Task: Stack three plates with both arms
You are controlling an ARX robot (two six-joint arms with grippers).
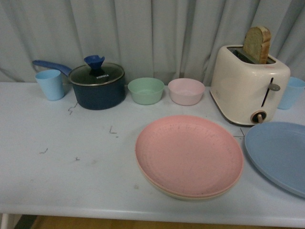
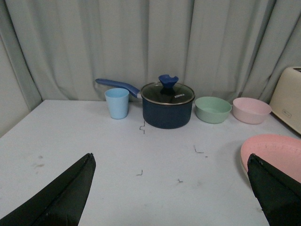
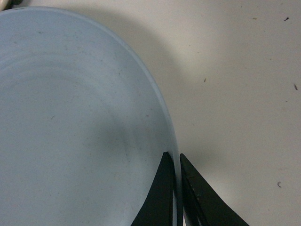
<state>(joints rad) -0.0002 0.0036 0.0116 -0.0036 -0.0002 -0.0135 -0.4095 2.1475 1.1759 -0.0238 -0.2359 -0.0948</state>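
Observation:
The speckled pink plate (image 1: 189, 153) lies on top of the beige plate (image 1: 176, 192), whose rim peeks out below it, at the table's middle front. To its right is the light blue plate (image 1: 279, 153), cut off by the frame's edge. In the right wrist view my right gripper (image 3: 173, 157) is shut on the rim of the light blue plate (image 3: 80, 122), one finger on each side of the rim. My left gripper (image 2: 170, 162) stands open over bare table, its fingers (image 2: 70, 188) wide apart, the pink plate (image 2: 275, 153) just beside one fingertip. Neither arm shows in the front view.
Along the back stand a blue cup (image 1: 50, 84), a dark blue lidded pot (image 1: 96, 85), a green bowl (image 1: 146, 90), a pink bowl (image 1: 186, 90), a cream toaster (image 1: 249, 83) with bread in it, and another blue cup (image 1: 291, 92). A grey curtain hangs behind.

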